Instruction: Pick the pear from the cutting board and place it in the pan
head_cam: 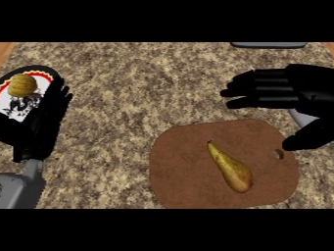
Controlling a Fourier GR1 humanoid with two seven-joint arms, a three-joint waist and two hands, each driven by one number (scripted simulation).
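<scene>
The pear [231,169] lies on the board [184,176]. The right robot hand [299,93] hovers open near the board's right edge. The left robot hand [43,122] rests open beside a plate [3,95], perhaps overlapping it.

Plate [2,95] partly behind left hand [43,122]

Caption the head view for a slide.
Open right hand above the cutting board; pear lies on it.

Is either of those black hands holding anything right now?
No. The pear lies free on the board; the right hand and left hand are open.
</scene>
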